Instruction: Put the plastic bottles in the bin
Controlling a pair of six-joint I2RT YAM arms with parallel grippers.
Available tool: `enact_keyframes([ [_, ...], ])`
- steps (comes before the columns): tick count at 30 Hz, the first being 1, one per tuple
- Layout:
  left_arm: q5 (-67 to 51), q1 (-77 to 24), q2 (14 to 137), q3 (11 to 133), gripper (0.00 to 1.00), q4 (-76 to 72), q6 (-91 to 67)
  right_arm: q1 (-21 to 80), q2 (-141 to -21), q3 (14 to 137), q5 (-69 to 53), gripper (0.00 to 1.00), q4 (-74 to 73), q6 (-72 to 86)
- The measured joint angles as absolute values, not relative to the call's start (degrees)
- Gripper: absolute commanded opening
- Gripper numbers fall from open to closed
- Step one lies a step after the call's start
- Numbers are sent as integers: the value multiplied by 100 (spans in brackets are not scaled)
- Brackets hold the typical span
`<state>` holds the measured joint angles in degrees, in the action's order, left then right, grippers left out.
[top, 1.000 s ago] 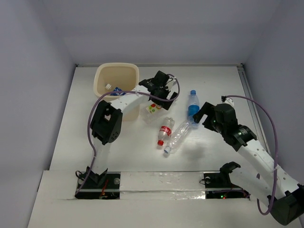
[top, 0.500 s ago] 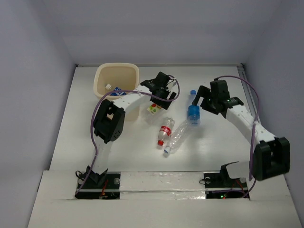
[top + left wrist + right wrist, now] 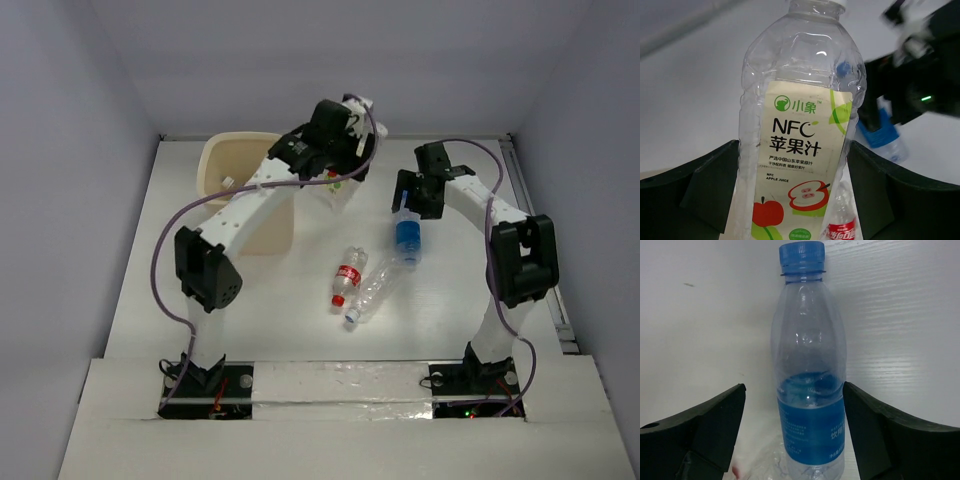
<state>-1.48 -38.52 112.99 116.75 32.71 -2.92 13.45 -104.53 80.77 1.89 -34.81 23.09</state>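
My left gripper is raised beside the bin, shut on the white-green labelled bottle, which stands upright between the fingers. The cream bin stands at the back left, partly covered by my left arm, with a white cap showing inside. My right gripper is open over the neck end of a blue-labelled bottle lying on the table; in the right wrist view that bottle sits between the spread fingers with a gap on the left. The red-labelled bottle and the crushed clear bottle lie side by side mid-table.
Walls close the table at the back and both sides. A metal rail runs along the right edge. The orange bottle is out of view.
My left arm has lifted the white-green bottle off the table, up and toward the back. My right gripper has swung left and back, ending over the blue-labelled bottle.
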Motion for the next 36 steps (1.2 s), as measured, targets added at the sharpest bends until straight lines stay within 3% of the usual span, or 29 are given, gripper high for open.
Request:
enact_keyframes([
  [7,-128,-3583,9754,12304,44,3017,-768,1269,-11061,8322,412,76,-3828,2137],
  [10,47,-3076,8973,11904,43,2655,-1004,1194,-11312,8394,410,74,-3918,2071],
  [11,123,-2904,8755,11714,43,2517,-1066,1186,-11354,8396,410,70,-3935,2062],
  [12,222,-2674,8525,11450,43,2368,-1129,1164,-11380,8396,410,59,-3955,2049],
  [14,386,-2276,8206,11002,43,2200,-1240,1129,-11371,8449,412,52,-3992,2032],
  [18,554,-1743,7861,9985,42,1813,-1409,1122,-11249,8418,493,51,-3900,2036],
  [29,609,-1378,7688,8106,46,897,-1568,1127,-8770,8438,814,49,-3612,2110],
  [32,628,-1376,7439,7616,58,552,-1594,1240,-8193,8755,478,50,-3376,2320],
  [33,635,-1376,7349,7485,70,469,-1605,1337,-8034,8901,340,50,-3282,2440],
  [36,657,-1376,7070,7185,87,303,-1645,1861,-7911,9400,97,51,-2967,2711],
])
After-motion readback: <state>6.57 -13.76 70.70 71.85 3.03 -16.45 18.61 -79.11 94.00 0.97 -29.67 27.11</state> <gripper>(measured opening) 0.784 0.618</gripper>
